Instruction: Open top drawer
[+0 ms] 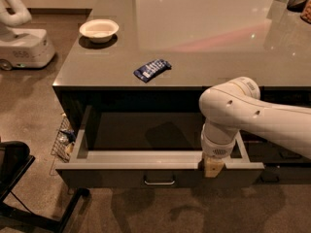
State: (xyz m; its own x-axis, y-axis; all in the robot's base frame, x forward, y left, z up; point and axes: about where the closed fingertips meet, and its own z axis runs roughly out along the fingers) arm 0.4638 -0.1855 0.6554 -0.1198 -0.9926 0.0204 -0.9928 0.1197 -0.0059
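Observation:
The top drawer (pixel 121 160) is a wide, shallow dark-grey drawer under the counter's front edge. It stands pulled out, showing a lighter grey interior, and its front has a small central metal pull (pixel 159 181). My gripper (pixel 214 167) hangs from the white arm and sits on the drawer's front rim, right of the pull. The arm's wrist is just above it.
The grey counter (pixel 204 47) carries a white bowl (pixel 99 29) at the far left and a blue snack packet (pixel 152 69) near the front. Another white robot (pixel 22 42) stands on the floor at left. A black chair base (pixel 19 178) sits at lower left. A wire basket (pixel 63 142) is beside the drawer.

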